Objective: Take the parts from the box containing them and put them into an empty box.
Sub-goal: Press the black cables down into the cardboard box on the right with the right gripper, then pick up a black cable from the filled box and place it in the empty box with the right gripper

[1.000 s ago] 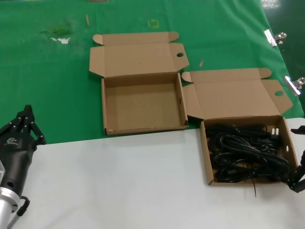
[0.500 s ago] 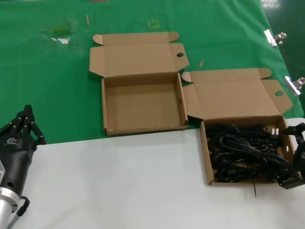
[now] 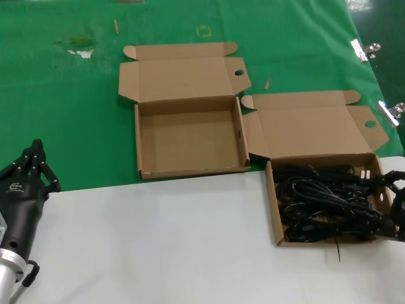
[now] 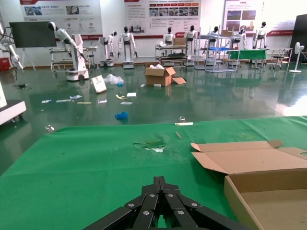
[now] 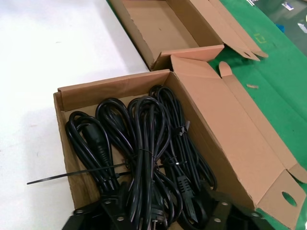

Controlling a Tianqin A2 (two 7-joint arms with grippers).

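**Cords bundled in the right box; right hand over its right edge**

The black power cords [image 3: 326, 202] are seen lying in the box containing them [image 3: 273, 209], on the white part of the bench [image 3: 158, 234] at the right. Several long coiled bundles are packed side by side, touching and partly overlapping; plug ends show toward the box's right end. A thin cable tie [image 5: 72, 173] is seen sticking out across one bundle and over the box wall.

The empty box [image 3: 190, 170] is placed to the left and farther off, on the green cloth [image 3: 63, 114], its lid folded back.

The right hand [image 3: 395, 209] is held over the right edge of the full box, fingers spread apart, nothing gripped. The left hand [image 3: 35, 166] is parked at the near left, well apart from both boxes, its fingers drawn together.

Handling, as judged: the cords are expected to be light, soft and floppy, rubbery and not slippery, not fragile. Loops are likely to sag and snag on neighbours. A grip across the middle of one bundle, where it is tied, is judged best; a plug end alone would let the coil trail.
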